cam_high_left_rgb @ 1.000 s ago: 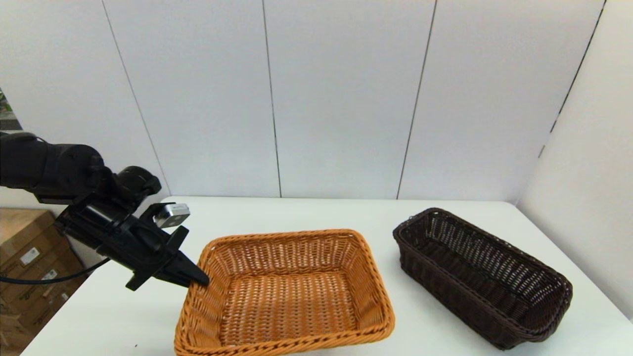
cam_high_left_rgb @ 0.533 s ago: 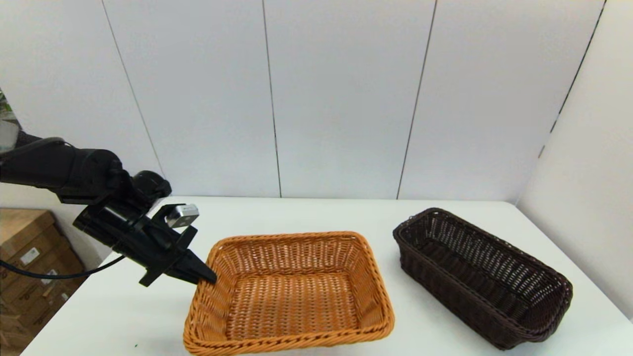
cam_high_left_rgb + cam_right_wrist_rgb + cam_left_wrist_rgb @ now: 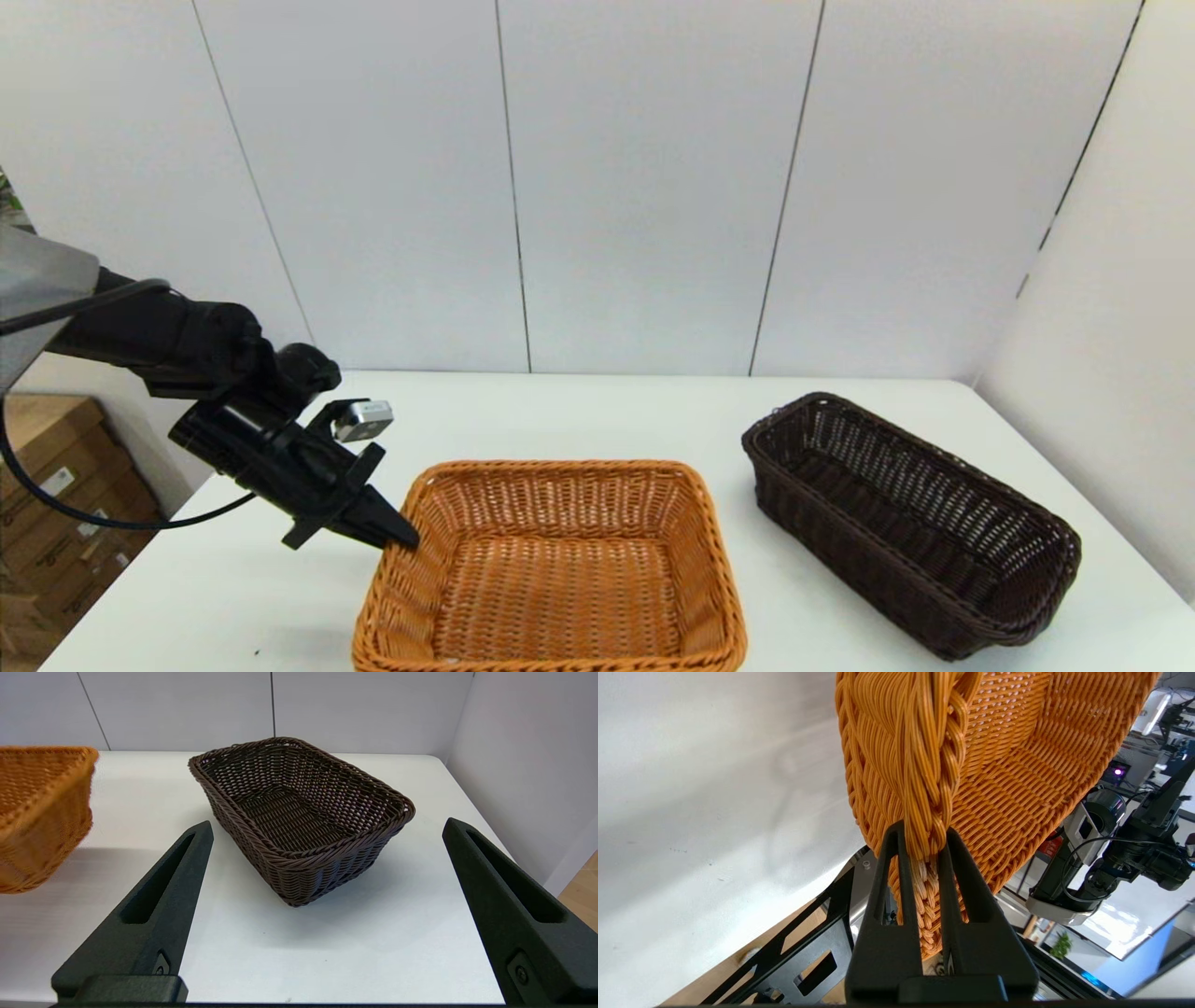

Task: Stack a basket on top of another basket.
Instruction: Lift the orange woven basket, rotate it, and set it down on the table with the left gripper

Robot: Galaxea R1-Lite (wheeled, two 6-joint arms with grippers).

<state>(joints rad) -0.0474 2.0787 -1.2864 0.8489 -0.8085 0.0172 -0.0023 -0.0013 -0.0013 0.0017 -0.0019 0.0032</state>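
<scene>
The left gripper (image 3: 403, 539) pinches the braided rim of the orange-tan basket (image 3: 560, 569), lifted off the white table (image 3: 579, 411). The dark brown basket (image 3: 910, 523) rests to its right, before the wide-open right gripper (image 3: 327, 905).

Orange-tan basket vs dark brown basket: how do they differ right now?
Colour: the orange-tan basket is bright orange-tan, the dark brown basket almost black.
Grip: the left gripper is shut on the orange-tan basket's braided rim; nothing touches the dark brown basket, and the right gripper is open, short of it.
Pose: the orange-tan basket looks tipped up; the dark brown basket sits flat on the table.
Shared: both are rectangular wicker with braided rims, both empty.
</scene>
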